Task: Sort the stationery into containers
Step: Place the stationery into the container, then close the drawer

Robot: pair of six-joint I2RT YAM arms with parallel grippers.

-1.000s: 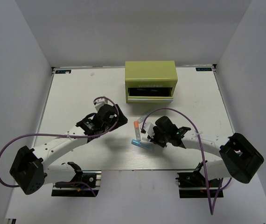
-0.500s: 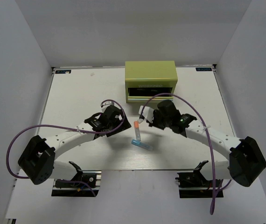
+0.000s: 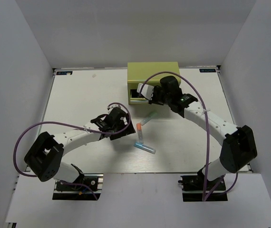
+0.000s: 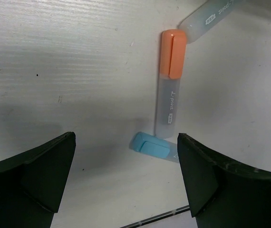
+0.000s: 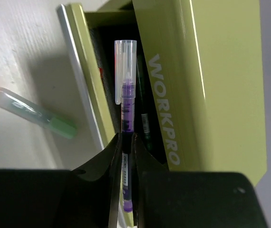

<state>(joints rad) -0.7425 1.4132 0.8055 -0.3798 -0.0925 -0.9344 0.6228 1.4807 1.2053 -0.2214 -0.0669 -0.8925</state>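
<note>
The lime-green toolbox (WORKPRO embossed on its front) stands at the table's far edge, one drawer open with a red pen and a dark pen inside. A clear-capped purple pen, gripped by its barrel, points over that drawer. In front lie a mint-green highlighter, an orange-capped highlighter and a light-blue highlighter, close together.

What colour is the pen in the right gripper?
Purple, with a clear cap. The pen shows best in the right wrist view.
</note>
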